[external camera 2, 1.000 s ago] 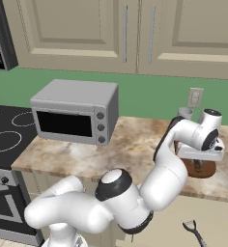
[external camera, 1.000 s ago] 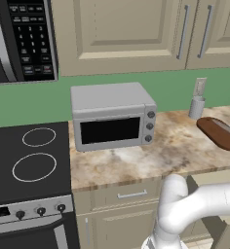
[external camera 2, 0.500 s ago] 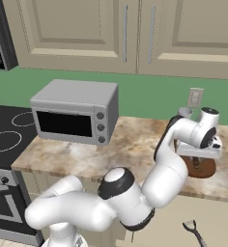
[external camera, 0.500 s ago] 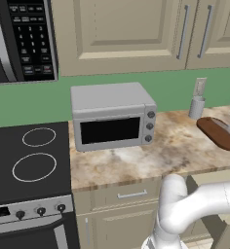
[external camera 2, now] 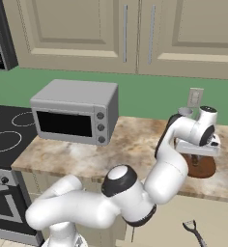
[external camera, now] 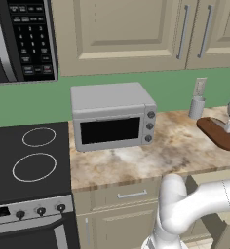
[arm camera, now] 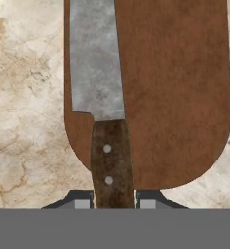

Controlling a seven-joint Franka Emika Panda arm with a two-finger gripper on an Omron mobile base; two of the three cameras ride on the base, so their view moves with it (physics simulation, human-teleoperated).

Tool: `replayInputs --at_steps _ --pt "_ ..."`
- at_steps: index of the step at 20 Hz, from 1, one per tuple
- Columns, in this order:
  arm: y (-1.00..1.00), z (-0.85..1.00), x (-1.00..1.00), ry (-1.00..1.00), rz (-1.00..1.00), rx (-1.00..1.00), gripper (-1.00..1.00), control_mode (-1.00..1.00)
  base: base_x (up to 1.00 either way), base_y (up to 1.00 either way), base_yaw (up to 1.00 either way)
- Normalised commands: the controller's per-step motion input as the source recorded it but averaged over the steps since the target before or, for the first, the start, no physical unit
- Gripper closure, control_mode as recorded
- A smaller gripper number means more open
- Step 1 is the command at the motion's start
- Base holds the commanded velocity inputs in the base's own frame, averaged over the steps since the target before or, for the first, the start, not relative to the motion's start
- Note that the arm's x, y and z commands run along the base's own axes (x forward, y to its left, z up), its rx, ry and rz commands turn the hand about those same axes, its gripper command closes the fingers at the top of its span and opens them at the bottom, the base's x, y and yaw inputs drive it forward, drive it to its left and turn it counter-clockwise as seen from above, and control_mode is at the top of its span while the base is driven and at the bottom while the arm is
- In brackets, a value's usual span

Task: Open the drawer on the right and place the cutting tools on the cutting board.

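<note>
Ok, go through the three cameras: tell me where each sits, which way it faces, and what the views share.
Left base view: behind the arm to its left, facing forward and down over the stove and toaster oven; the arm rises at lower right.
Right base view: behind the arm to its right, facing the same counter; the arm rises from lower left to the gripper.
Hand view: on the hand, looking down at the knife on the cutting board; the finger tips flank its handle.
Shared: all three show the cutting board.
</note>
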Motion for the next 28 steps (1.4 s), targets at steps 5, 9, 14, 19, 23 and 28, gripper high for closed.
replayInputs --at_steps 5,9,14,19,23,28 --pt "0.00 -0.15 0.02 0.04 0.00 0.00 1.00 -1.00 0.00 0.00 0.00" --pt "0.00 -0.27 0.00 0.04 0.00 0.00 1.00 -1.00 0.00 0.00 0.00" --pt "0.00 -0.16 0.00 0.02 0.00 0.00 1.00 -1.00 0.00 0.00 0.00" --pt "0.00 -0.04 0.06 0.00 0.00 0.00 1.00 -1.00 0.00 0.00 0.00" --pt "0.00 -0.04 0.12 0.00 0.00 0.00 1.00 -1.00 0.00 0.00 0.00" --pt "0.03 -0.03 0.25 0.00 0.00 0.00 1.00 -1.00 0.00 0.00 0.00"
